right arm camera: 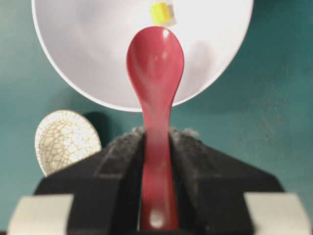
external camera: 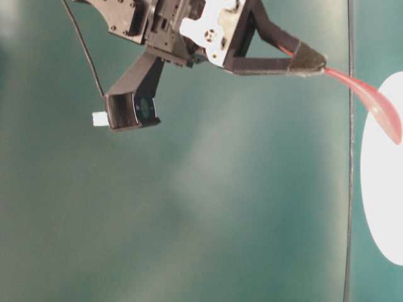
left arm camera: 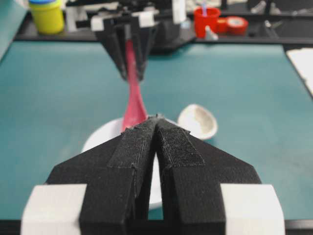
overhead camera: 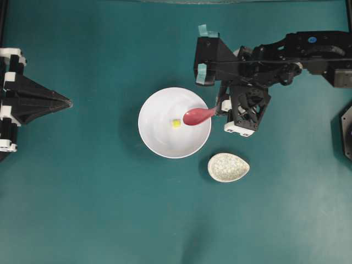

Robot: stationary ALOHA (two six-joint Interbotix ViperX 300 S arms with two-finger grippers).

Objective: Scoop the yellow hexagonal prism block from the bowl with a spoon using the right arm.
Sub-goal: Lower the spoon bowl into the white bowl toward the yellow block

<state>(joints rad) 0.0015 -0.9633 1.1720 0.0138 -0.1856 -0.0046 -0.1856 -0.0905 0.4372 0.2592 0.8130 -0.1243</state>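
The white bowl sits mid-table with the tiny yellow hexagonal prism block lying inside it, right of centre. My right gripper is shut on the handle of the pink-red spoon, whose scoop hangs over the bowl's right part, just right of the block and apart from it. In the right wrist view the spoon points at the block, with the bowl behind and the right gripper clamping the handle. My left gripper rests shut and empty at the far left, shown also as the left gripper.
A small speckled egg-shaped spoon rest lies just right of and below the bowl. Beyond the table's far edge stand a red cup and a yellow tub. A black fixture sits at the right edge.
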